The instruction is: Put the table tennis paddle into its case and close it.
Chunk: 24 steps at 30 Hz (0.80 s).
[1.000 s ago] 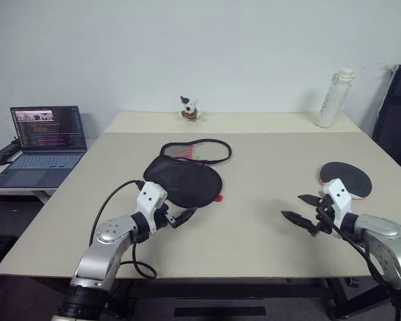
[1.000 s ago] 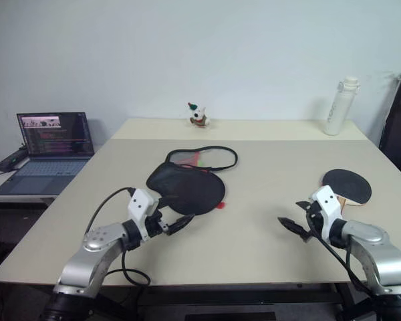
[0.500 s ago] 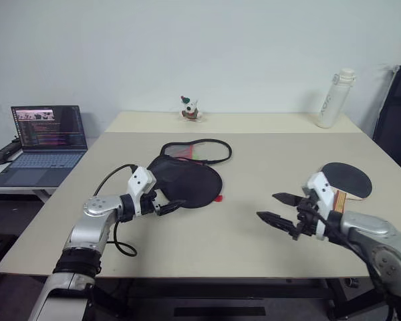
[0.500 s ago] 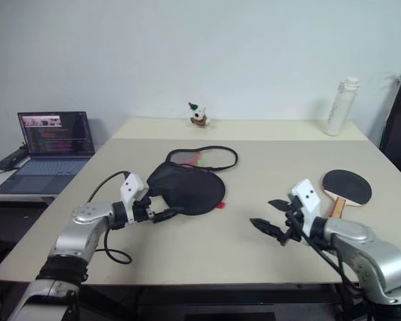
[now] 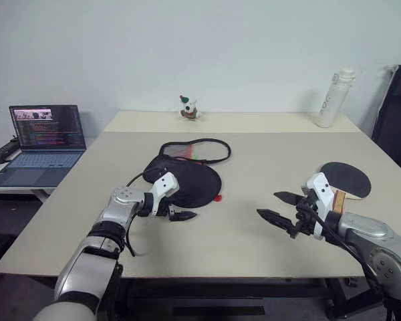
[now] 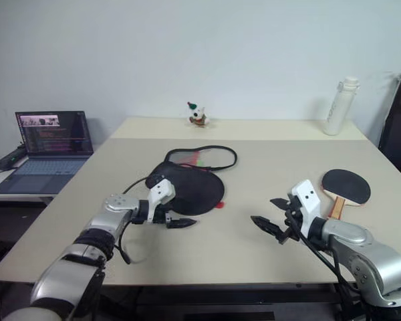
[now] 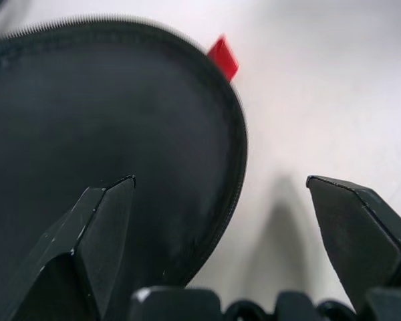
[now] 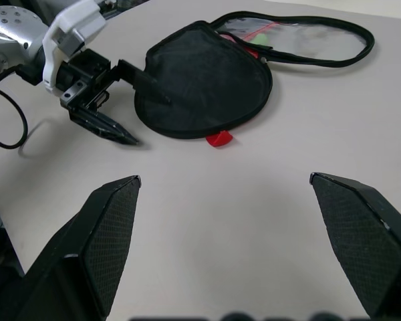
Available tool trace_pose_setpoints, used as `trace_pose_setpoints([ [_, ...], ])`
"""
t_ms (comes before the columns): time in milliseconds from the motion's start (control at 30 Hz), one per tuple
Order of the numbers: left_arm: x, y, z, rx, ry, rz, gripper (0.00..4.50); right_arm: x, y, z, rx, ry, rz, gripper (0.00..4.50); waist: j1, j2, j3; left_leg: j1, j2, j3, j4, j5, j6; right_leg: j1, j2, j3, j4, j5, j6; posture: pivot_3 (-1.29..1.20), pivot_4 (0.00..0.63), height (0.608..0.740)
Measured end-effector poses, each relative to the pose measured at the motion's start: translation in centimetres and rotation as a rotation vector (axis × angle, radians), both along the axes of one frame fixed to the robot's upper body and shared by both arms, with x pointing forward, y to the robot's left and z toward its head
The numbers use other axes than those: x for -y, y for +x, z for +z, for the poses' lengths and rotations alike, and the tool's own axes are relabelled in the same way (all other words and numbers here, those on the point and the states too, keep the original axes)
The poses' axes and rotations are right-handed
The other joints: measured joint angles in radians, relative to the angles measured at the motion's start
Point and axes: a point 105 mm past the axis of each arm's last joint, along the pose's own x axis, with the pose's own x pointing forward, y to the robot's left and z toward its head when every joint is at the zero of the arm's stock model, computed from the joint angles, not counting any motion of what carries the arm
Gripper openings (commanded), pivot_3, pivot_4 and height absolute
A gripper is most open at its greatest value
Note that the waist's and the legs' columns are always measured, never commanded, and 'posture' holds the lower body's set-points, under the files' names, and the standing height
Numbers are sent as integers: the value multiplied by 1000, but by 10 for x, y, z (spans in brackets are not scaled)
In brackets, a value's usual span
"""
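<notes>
Our left end effector (image 5: 178,210), fingers apart, straddles the case (image 5: 187,179) rim, presumably to pin it; right end effector (image 5: 279,208) apart, empty, paddle (image 5: 346,179) untouched.

Wall: plain white (image 5: 254,47), unmarked, running behind the whole scene.
Table: large beige top (image 5: 267,160), with a second narrower beige table (image 5: 254,122) butted against its far edge, touching the wall.
Side desk: lower white surface (image 5: 0,186) to the left, carrying an open laptop (image 5: 43,144) with a lit screen.
Far edge items: small toy figure (image 5: 189,109) near the middle, white water bottle (image 5: 335,97) upright towards the right.
Chair: dark chair back (image 5: 397,114) at the right edge.
Light: even, soft, with faint shadows.
</notes>
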Motion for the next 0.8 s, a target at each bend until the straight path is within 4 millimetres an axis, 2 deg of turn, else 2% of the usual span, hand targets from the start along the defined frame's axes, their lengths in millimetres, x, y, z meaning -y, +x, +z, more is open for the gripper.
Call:
trace_pose_setpoints([
  [100,-2,-3,-5,-15,25,-18,3917,3,1,1,11,3,-20,4500,1,0,0,0,0,0,0,0,0,0,0,0,0,0,0,0,150,740],
  [167,-2,-3,-6,-14,36,-32,3294,4,1,1,13,4,-25,4500,0,0,0,0,0,0,0,0,0,0,0,0,0,0,0,0,150,740],
  [467,-12,-2,-3,-19,3,16,52,15,4,3,33,-8,-68,4500,-5,0,0,1,1,0,0,0,0,0,0,0,1,0,0,0,150,740],
  [633,-1,-2,-5,-60,-108,47,21,21,6,3,40,-17,-92,4500,-8,0,0,0,1,0,0,0,0,0,0,0,1,0,0,0,150,740],
  [800,42,-8,-6,-76,-228,1,21,23,5,2,38,-20,-97,4500,-3,0,0,0,1,-1,1,0,0,1,-2,0,1,0,0,0,150,740],
])
